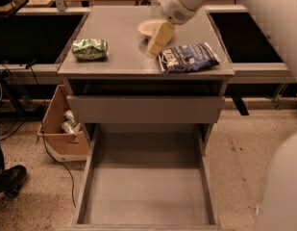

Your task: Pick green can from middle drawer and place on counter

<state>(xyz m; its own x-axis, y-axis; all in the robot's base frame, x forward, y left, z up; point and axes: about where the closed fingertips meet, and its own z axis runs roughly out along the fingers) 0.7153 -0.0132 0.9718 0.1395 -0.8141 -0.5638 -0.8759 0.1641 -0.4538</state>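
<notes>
The green can point(90, 48) lies on its side on the left part of the grey counter point(124, 57). My gripper point(159, 38) hangs over the middle of the counter, just in front of a white bowl point(149, 27). It is well to the right of the can and holds nothing. The middle drawer point(145, 191) is pulled out at the bottom, and its flat grey floor is bare.
A dark blue chip bag point(189, 57) lies on the counter's right front. A closed drawer front point(145, 109) sits above the open drawer. A cardboard box point(61, 129) with pale cans stands on the floor at the left. My arm fills the right edge.
</notes>
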